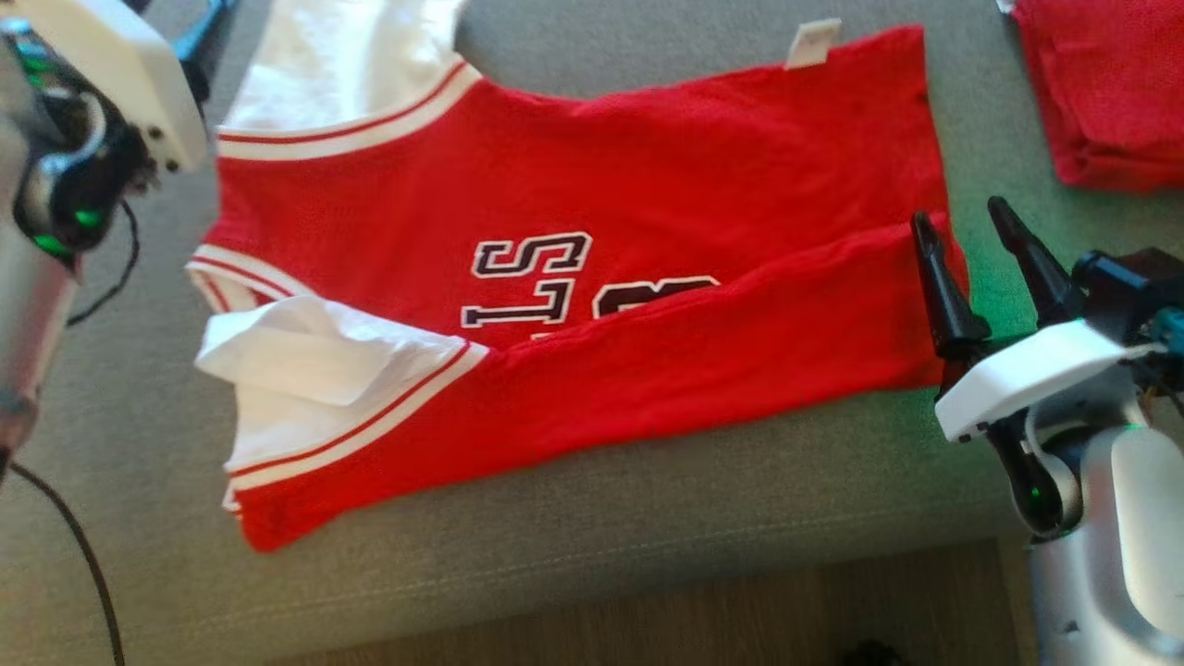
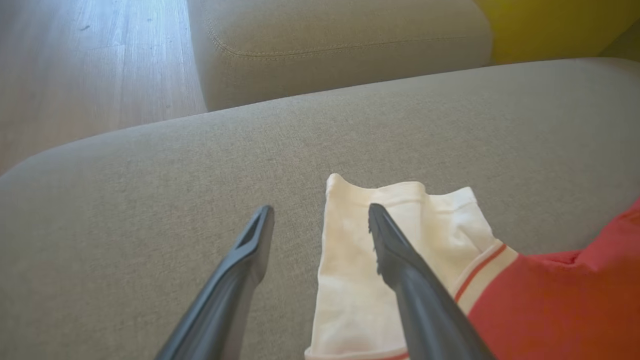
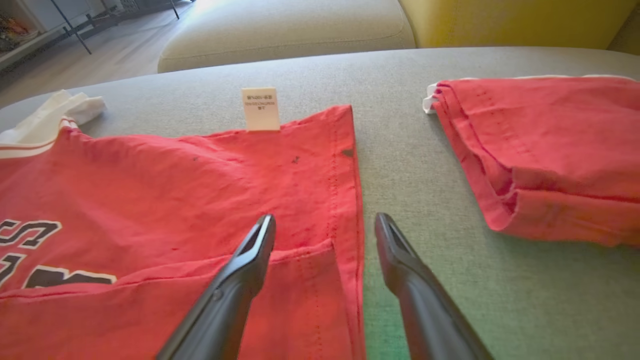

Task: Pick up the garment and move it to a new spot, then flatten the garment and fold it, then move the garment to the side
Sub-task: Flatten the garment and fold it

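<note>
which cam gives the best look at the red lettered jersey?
Head view: nearly the whole jersey lies in frame, its near edge folded over the lettering. Right wrist view catches its hem end with the tag; left wrist view catches a white sleeve and a red corner.

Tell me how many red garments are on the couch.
2. A red jersey lies spread across the grey cushion, its near edge folded over; a folded red garment sits apart to its right. Others may lie out of frame.
</note>
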